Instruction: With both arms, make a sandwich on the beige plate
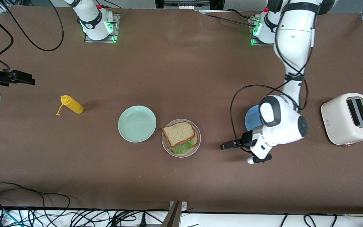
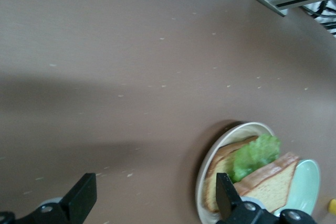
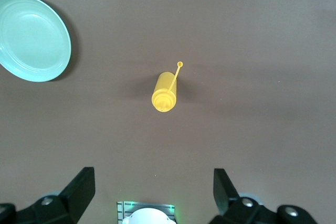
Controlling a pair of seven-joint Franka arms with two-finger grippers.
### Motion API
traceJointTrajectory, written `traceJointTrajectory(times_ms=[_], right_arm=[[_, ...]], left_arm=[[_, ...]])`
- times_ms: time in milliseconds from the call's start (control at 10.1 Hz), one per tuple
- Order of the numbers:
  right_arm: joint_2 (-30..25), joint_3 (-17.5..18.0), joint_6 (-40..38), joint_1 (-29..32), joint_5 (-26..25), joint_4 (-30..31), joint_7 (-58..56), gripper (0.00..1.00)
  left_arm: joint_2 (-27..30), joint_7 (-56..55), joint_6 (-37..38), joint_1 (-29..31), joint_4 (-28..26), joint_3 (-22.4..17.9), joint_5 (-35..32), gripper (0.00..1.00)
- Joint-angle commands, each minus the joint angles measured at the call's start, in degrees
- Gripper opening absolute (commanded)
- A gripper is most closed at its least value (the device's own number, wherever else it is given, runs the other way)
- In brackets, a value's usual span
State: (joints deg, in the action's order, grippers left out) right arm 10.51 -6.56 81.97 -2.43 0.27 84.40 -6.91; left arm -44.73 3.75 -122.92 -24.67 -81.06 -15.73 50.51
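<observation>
A robotics lab, not a kitchen. Two arm bases [image 1: 98, 26] are bolted to a brown table [image 1: 181, 183], cables [image 1: 43, 214] tangle along its near edge, and a toaster [image 1: 348, 119] sits as a prop

The sandwich [image 1: 181, 135] (green lettuce peeking out) lies flat on the beige plate [image 1: 166, 147].

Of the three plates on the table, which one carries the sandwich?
The beige plate, between the mint-green plate and the blue plate. It holds the sandwich; the green one is bare and the blue one sits partly under the left arm.
</observation>
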Motion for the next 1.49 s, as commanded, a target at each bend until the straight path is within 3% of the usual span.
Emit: traceJointTrajectory(times_ms=[0,99,594,1387], right_arm=[[-3.56,1.02,1.70,0.93,-0.36,3.66,1.55,1.00],[-3.92,1.02,1.87,0.76,-0.70,4.19,1.55,1.00],[-4.89,1.11,4.69,0.50,-1.32,6.48,1.29,1.00],[-4.45,0.84,4.60,0.67,-1.15,5.95,1.37,1.00]], left_arm=[[5.07,-1.29,10.62,4.52,-1.30,0.08,-15.44,1.00],[6.83,-1.38,15.29,6.28,-1.30,0.08,-22.75,1.00],[13.95,-0.86,30.52,9.99,-1.12,-0.18,-38.45,1.00],[21.52,-2.70,36.86,12.02,-0.24,-2.38,-46.37,1.00]])
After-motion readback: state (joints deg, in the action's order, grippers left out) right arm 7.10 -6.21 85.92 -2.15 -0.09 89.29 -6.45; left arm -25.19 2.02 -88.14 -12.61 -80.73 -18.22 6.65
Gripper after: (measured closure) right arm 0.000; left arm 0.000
